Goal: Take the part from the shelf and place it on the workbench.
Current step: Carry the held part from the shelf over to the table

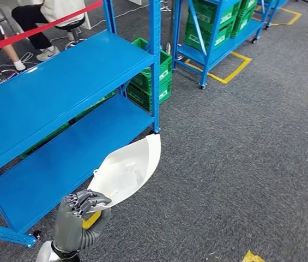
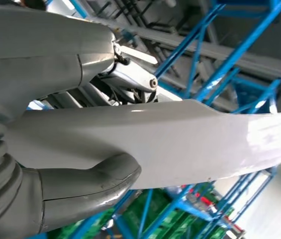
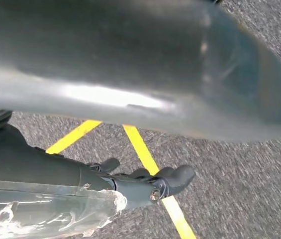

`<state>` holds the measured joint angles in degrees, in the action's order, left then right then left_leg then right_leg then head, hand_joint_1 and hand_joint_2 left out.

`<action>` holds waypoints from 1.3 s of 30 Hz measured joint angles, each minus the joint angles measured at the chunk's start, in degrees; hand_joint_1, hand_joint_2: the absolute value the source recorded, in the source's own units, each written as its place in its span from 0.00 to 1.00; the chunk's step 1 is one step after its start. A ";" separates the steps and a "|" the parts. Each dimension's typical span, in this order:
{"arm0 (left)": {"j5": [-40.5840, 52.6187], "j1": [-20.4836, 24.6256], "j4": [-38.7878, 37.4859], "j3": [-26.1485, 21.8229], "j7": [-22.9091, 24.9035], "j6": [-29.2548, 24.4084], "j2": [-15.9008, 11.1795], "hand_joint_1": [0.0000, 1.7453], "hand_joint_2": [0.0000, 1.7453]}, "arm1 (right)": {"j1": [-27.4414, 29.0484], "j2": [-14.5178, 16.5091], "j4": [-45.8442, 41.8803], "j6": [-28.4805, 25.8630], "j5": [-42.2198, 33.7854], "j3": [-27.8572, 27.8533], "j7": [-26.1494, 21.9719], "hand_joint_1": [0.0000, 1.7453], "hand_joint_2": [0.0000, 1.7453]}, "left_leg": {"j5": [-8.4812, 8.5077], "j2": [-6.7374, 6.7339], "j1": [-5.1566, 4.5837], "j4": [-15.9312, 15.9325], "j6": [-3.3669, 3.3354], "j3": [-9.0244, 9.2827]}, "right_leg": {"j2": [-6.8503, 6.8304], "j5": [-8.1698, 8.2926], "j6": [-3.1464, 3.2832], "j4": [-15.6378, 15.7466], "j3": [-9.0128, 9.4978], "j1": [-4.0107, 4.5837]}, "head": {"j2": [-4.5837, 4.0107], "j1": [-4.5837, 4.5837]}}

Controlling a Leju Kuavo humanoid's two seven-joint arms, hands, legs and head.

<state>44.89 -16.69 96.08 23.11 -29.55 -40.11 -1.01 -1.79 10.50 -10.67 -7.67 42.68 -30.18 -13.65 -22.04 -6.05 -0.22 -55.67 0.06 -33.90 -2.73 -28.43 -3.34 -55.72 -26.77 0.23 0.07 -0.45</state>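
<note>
The part [image 1: 129,169] is a white curved shell held out over the grey carpet, just in front of the blue shelf's [image 1: 61,87] lower board. My left hand [image 1: 78,215] grips it at its near edge, fingers on top and thumb beneath. In the left wrist view the part [image 2: 191,144] runs across the picture between the thumb [image 2: 93,184] and the fingers [image 2: 131,79]. My right hand [image 3: 124,99] hangs over the carpet with thumb and fingers [image 3: 161,181] apart and nothing between them.
Both boards of the blue shelf are bare. Green crates [image 1: 152,82] stand behind its right post, and a second blue rack [image 1: 213,43] holds more crates at the back. Yellow tape lines [image 1: 230,71] mark the carpet. People sit behind a red band [image 1: 41,27] at the upper left.
</note>
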 joint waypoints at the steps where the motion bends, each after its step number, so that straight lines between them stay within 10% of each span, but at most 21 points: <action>1: -0.18 0.10 -0.08 0.08 -0.08 0.02 0.06 1.00 1.00 | -0.01 -0.10 0.00 0.35 0.17 0.00 0.02 0.00 0.00 | 0.41 -0.34 0.16 0.03 0.31 -0.09 | 0.51 0.45 0.74 0.11 -0.59 0.12 | 0.00 0.11; 3: -0.40 0.29 -0.27 0.22 -0.23 0.04 0.18 1.00 1.00 | 0.04 -0.62 0.00 1.79 0.58 -0.01 0.06 0.00 0.00 | -1.14 1.17 0.47 -0.89 1.08 -0.74 | 1.40 1.59 1.93 0.13 -1.89 0.18 | 0.00 0.17; 7: -0.50 0.56 -0.73 0.32 -0.33 0.04 0.25 1.00 1.00 | -0.15 -1.89 -0.02 4.09 1.06 -0.02 0.02 0.00 0.00 | -11.84 5.55 0.43 -13.20 1.18 -3.83 | 3.65 4.97 3.21 0.09 -5.53 0.35 | -0.01 0.41; 9: -0.52 0.76 -1.04 0.38 -0.33 0.05 0.25 1.00 1.00 | -0.08 -2.25 -0.02 4.23 1.15 -0.02 0.00 0.00 0.00 | -11.44 5.81 0.20 -16.74 0.66 -3.32 | 5.03 6.68 3.27 0.03 -7.77 0.55 | -0.01 0.41; 12: -0.52 1.15 -1.32 0.58 -0.44 0.08 0.25 1.00 1.00 | -0.05 -2.48 -0.02 4.22 1.39 -0.02 0.00 0.00 0.00 | -6.97 7.59 -0.11 -8.36 -0.37 3.86 | 7.11 8.96 3.02 -0.07 -10.65 0.72 | -0.01 0.41; 14: -0.46 1.46 -1.43 0.72 -0.61 0.10 0.27 1.00 1.00 | -0.07 -2.51 -0.02 4.21 1.50 -0.02 -0.03 0.00 0.00 | -7.92 9.26 -0.13 -0.52 -0.72 8.78 | 8.18 10.43 2.63 -0.16 -11.81 0.80 | -0.01 0.36; 17: -0.37 1.69 -1.65 0.81 -0.70 0.13 0.31 1.00 1.00 | 0.35 -2.73 -0.02 4.21 1.53 -0.02 -0.05 0.00 0.00 | -8.20 8.47 -0.38 2.09 -1.13 9.70 | 9.09 12.00 1.65 0.11 -12.54 0.52 | -0.01 0.42; 19: -0.37 1.73 -1.73 0.91 -0.73 0.15 0.42 1.00 1.00 | 0.67 -2.90 -0.02 4.20 1.57 -0.02 -0.03 0.00 0.00 | -7.28 7.20 -0.32 2.25 -1.78 9.28 | 6.96 9.94 0.96 -2.51 -13.85 0.36 | -0.01 0.13; 23: -0.37 1.63 -1.96 1.02 -0.75 0.16 0.54 1.00 1.00 | 0.50 -2.97 -0.02 4.19 1.96 0.00 -0.05 0.00 0.00 | -6.04 4.23 -0.24 2.21 -1.83 7.85 | 3.19 1.54 -0.52 -17.33 -18.36 -0.53 | -0.01 -0.20; 25: -0.32 1.64 -2.12 1.07 -0.75 0.16 0.56 1.00 1.00 | 0.60 -3.00 -0.02 4.19 2.11 0.00 -0.04 0.00 0.00 | -5.79 2.81 -0.07 2.18 -1.40 7.36 | 2.69 1.88 -1.07 -15.53 -15.36 -1.07 | -0.01 -0.20; 28: -0.08 1.73 -2.25 1.13 -0.76 0.12 0.58 1.00 1.00 | 0.50 -3.08 -0.02 4.20 2.40 0.04 0.04 0.00 0.00 | -6.00 1.07 0.16 2.05 -0.27 7.30 | 0.39 3.98 -1.38 -3.48 -6.52 -1.22 | -0.01 -0.17; 32: 0.61 2.03 -2.34 1.25 -0.81 0.04 0.67 1.00 1.00 | 0.44 -3.17 -0.02 4.23 2.97 0.12 0.34 0.00 0.00 | -6.59 -0.19 0.31 2.19 1.42 7.77 | 1.06 3.28 1.15 -0.96 -5.41 -0.64 | 0.00 0.13; 34: 0.73 2.22 -2.37 1.32 -0.84 0.03 0.70 1.00 1.00 | 0.59 -3.20 -0.02 4.22 3.11 0.12 0.43 0.00 0.00 | -7.83 1.45 0.61 0.00 2.04 7.04 | 2.12 2.99 2.18 -0.81 -4.80 -0.63 | 0.00 0.32; 37: 0.75 2.18 -2.54 1.44 -0.86 0.01 0.67 1.00 1.00 | 0.41 -3.20 -0.02 4.21 3.20 0.13 0.43 0.00 0.00 | -11.90 5.20 0.70 -12.61 2.13 -0.60 | 3.93 2.19 3.34 -0.70 -3.64 -0.44 | -0.01 0.67; 39: 0.77 2.06 -2.78 1.53 -0.85 0.01 0.62 1.00 1.00 | 0.44 -3.22 -0.02 4.18 3.25 0.12 0.44 0.00 0.00 | -11.29 5.77 0.69 -18.03 1.97 -5.70 | 5.57 1.24 3.60 -0.70 -2.52 -0.20 | -0.01 0.69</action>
<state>45.66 -14.63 93.30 24.64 -30.39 -40.11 -0.39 -1.35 7.28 -10.69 -3.48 45.93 -30.06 -13.21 -33.33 -0.28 0.47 -73.70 2.03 -39.60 2.84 -27.19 0.26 -56.42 -29.29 0.03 0.07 0.25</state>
